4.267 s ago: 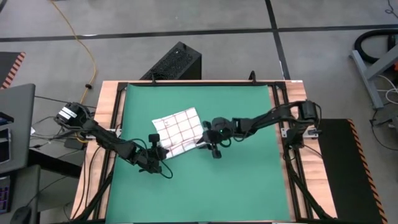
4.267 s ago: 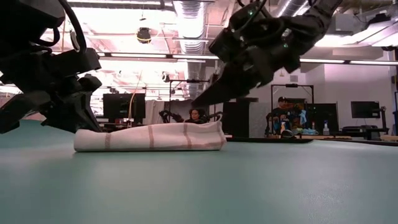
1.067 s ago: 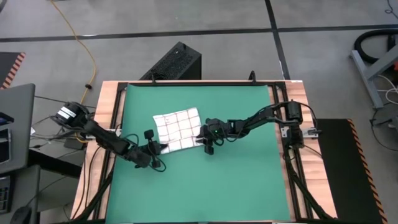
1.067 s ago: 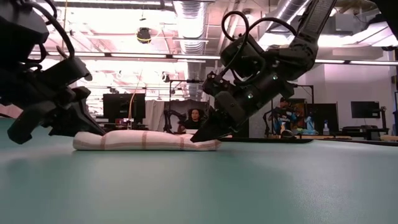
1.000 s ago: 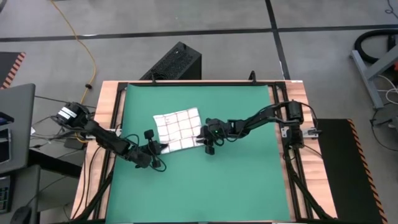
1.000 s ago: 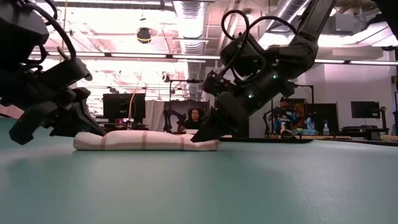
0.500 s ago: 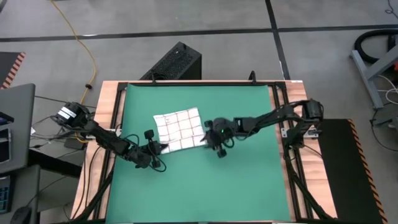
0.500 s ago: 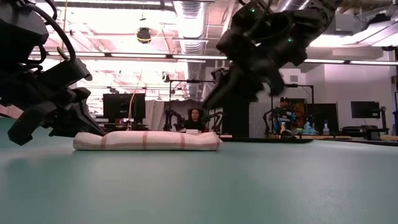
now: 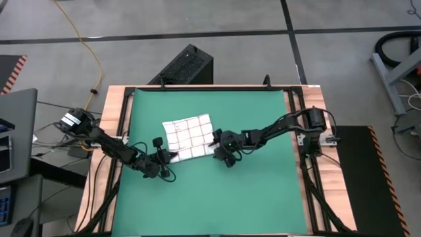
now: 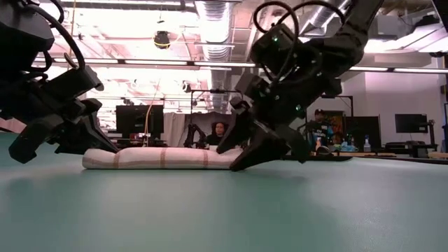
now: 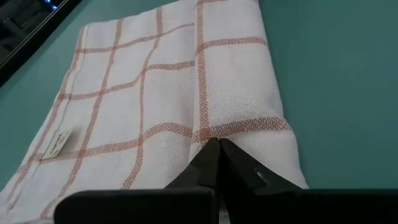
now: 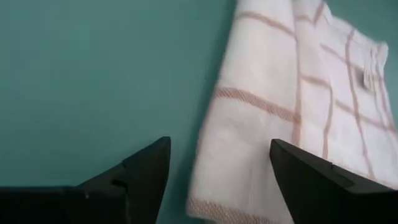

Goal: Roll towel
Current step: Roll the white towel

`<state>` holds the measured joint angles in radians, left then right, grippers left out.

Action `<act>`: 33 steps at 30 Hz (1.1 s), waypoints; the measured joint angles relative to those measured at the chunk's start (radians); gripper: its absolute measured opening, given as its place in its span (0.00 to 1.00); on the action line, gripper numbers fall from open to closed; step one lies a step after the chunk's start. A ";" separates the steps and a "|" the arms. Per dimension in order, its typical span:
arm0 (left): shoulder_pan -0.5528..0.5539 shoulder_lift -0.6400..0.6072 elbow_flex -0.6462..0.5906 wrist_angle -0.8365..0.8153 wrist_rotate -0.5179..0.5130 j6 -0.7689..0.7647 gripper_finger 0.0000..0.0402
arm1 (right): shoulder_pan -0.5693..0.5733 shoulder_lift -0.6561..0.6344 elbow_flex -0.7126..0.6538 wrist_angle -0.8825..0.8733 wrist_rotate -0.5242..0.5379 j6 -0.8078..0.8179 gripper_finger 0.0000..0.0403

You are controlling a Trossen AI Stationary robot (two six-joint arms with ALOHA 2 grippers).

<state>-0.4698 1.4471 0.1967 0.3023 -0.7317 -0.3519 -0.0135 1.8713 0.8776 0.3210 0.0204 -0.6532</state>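
Note:
The white towel with a thin red check lies on the green mat, and its near edge is rolled into a low thick fold. My left gripper is shut at the roll's left end. My right gripper is open and low over the mat at the roll's right end. In the right wrist view its two fingers stand wide apart on either side of the towel's end corner. I cannot see them touching it. My left gripper pinches the cloth of the rolled near edge, at its left end, between its two fingertips. The fingers come slanting down from the table's near left. The red lines pucker toward the tips. The towel lies flat on the mat; how many layers are held is hidden.
Bare green mat lies to the near side and to the right of the towel. The wooden table frame borders the mat. A black box stands on the floor beyond the far edge.
My right gripper has lifted off the roll's right end, gone a little toward the table's right edge, then come back down to that end; its fingers now stand apart. The towel and my left gripper have shifted and turned a little.

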 joint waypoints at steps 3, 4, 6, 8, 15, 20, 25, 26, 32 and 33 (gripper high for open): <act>0.000 0.000 0.000 -0.001 0.000 0.000 0.00 | -0.030 0.014 0.000 0.000 -0.011 0.034 0.73; 0.000 0.000 0.000 -0.001 0.000 -0.001 0.00 | -0.042 0.014 -0.001 -0.002 -0.015 0.036 0.73; 0.000 0.001 0.000 -0.002 -0.001 -0.002 0.00 | -0.067 0.017 -0.007 -0.001 -0.023 0.038 0.73; 0.000 0.001 0.000 -0.002 0.000 -0.002 0.00 | -0.085 0.030 -0.014 0.012 -0.026 0.051 0.73; 0.000 0.001 0.000 -0.002 0.000 -0.001 0.00 | -0.101 0.116 -0.016 0.039 -0.040 0.144 0.68; 0.000 0.001 0.000 -0.003 -0.002 -0.005 0.00 | -0.091 0.165 -0.013 0.078 -0.034 0.241 0.53; 0.000 0.001 -0.001 0.003 -0.001 -0.005 0.00 | -0.076 0.155 -0.014 0.094 0.026 0.310 0.27; 0.000 0.001 -0.001 0.004 0.001 -0.006 0.00 | -0.071 0.152 -0.014 0.092 0.037 0.320 0.21; 0.003 -0.047 0.001 0.004 0.072 -0.029 0.00 | -0.047 0.128 -0.005 0.030 0.030 0.460 0.08; 0.002 -0.060 0.003 0.004 0.097 -0.035 0.00 | -0.041 0.126 -0.002 0.013 0.016 0.497 0.08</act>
<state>-0.4675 1.3870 0.1998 0.3060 -0.6345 -0.3873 -0.0541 1.9974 0.8755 0.3340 0.0360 -0.1563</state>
